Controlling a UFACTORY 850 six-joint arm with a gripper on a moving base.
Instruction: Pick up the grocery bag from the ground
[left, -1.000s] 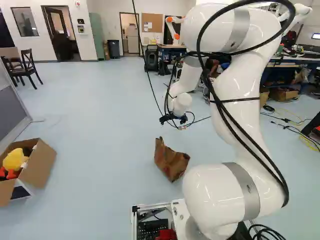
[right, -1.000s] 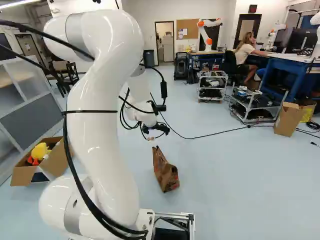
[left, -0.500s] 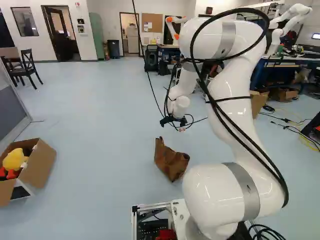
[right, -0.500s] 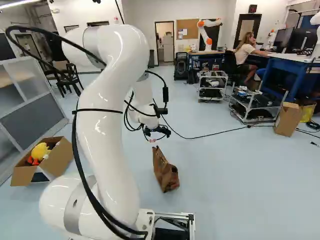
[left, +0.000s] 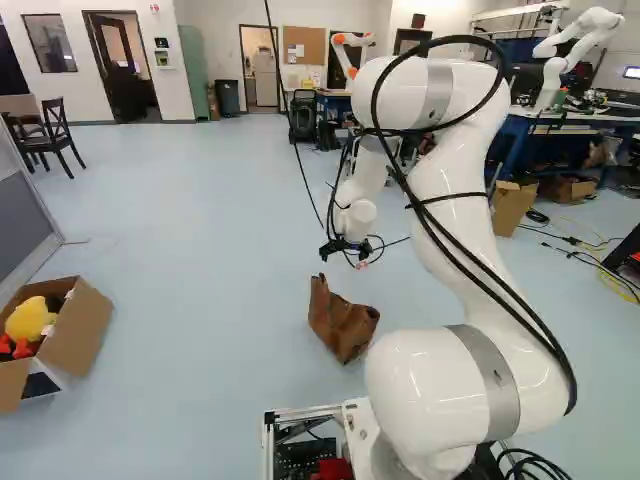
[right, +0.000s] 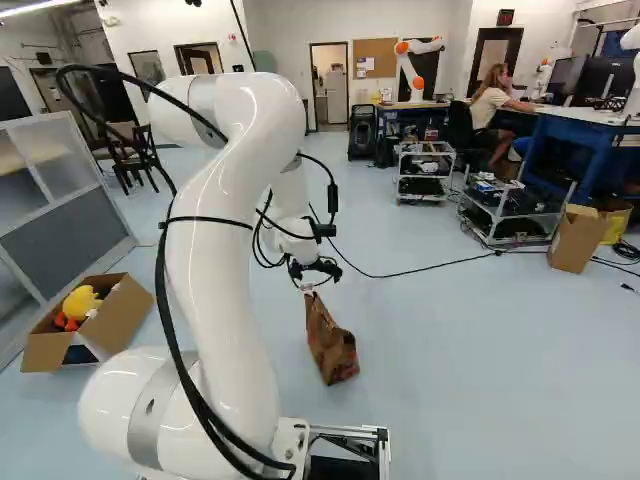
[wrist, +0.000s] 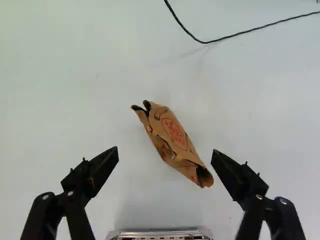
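Currently, the black two-finger gripper (wrist: 165, 154) is hovering above the bag, fingers standing wide apart, pinching nothing. Crumpled brown paper grocery bag with red print (left: 343, 322) is sitting on the pale blue floor (left: 200, 250), ahead of the silver-framed base's front edge (left: 305, 412). Bag is looking light, soft, likely tearing if dragged. Its long creased top is running diagonally between the fingers; probably needing a wrist turn, then pinching across the narrow middle.

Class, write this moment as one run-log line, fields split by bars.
pincer open, higher than paper bag | bag on floor, ungripped | pickup not yet made
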